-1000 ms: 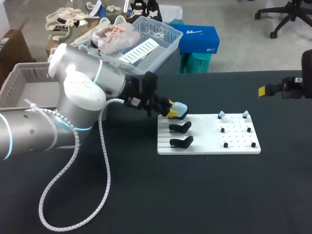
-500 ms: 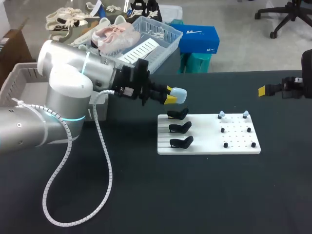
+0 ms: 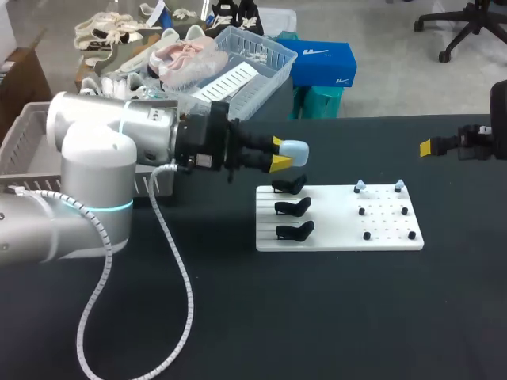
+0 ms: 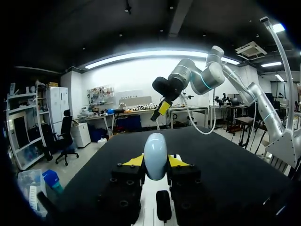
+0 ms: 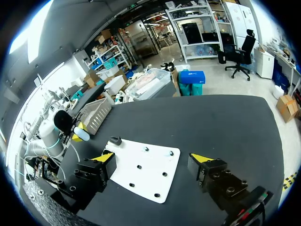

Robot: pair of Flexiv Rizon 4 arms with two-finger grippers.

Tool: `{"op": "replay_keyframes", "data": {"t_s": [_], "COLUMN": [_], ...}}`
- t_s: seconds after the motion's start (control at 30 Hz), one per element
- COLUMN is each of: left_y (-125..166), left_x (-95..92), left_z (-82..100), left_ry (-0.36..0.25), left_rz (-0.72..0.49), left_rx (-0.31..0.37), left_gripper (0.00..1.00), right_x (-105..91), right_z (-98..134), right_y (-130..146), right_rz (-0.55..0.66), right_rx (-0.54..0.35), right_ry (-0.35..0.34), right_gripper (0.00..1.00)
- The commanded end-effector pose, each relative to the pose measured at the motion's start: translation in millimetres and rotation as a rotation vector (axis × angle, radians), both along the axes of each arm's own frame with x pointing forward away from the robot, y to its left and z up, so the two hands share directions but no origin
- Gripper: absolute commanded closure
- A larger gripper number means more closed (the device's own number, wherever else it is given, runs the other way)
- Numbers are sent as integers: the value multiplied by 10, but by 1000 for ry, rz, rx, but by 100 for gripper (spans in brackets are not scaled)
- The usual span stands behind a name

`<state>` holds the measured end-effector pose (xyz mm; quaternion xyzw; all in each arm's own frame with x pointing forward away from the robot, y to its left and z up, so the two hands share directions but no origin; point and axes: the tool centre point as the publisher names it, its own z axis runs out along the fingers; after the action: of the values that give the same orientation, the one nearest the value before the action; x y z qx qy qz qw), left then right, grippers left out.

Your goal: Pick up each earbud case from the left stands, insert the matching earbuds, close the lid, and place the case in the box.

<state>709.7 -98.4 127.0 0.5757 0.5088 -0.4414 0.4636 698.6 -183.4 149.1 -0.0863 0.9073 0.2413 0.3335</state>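
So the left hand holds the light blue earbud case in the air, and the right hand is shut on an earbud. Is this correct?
Not quite. The left hand does hold the light blue earbud case in the air, but the right hand is open and holds nothing. The right wrist view shows its fingers wide apart.

The surface [image 3: 333, 317] is a matte black tabletop filling most of the head view; its far edge runs straight across; the light on it is even, with no hard shadows.
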Motion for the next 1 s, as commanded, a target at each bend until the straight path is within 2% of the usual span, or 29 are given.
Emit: {"op": "replay_keyframes", "data": {"t_s": [0.03,1.0], "left_y": [5,3], "left_x": [-158,-190], "left_z": [4,13], "left_ry": [-15,-14], "left_rz": [81,77], "left_rx": [-14,-15], "left_gripper": [100,100], "right_x": [8,8], "right_z": [-7,-7], "right_y": [0,0], "right_rz": [1,1], "right_rx": [0,0], "right_ry": [0,0], "right_gripper": [0,0]}}
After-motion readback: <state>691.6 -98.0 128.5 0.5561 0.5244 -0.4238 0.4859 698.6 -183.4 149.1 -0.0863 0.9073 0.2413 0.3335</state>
